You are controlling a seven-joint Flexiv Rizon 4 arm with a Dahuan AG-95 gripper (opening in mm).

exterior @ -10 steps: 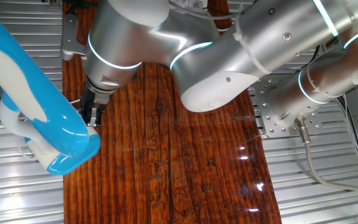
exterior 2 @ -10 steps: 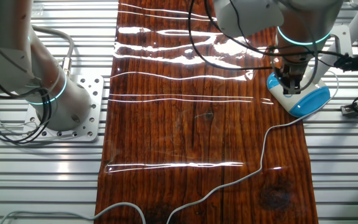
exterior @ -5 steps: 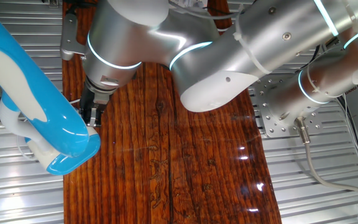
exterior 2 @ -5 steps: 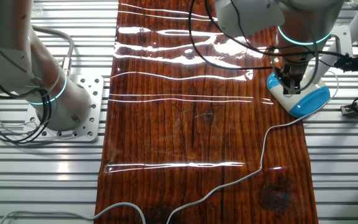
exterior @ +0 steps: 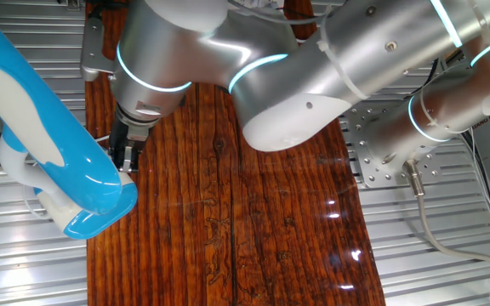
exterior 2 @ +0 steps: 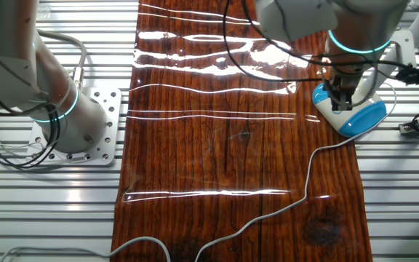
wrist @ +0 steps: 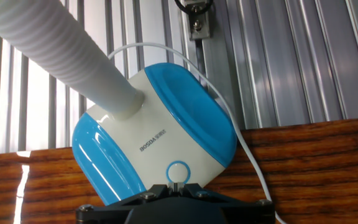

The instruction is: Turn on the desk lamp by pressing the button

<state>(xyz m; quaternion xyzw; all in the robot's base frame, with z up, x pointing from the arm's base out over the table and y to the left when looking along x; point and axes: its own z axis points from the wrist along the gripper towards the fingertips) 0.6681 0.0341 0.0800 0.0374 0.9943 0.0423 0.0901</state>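
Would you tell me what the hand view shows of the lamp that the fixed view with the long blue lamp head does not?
Only the hand view shows the round ring button on the lamp's base and the brand lettering. Only the fixed view shows the long blue and white lamp head and the silver arm. Both show the desk lamp and the wooden board.

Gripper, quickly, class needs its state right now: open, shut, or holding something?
Gripper: shut; it sits over the desk lamp base, holding nothing visible.
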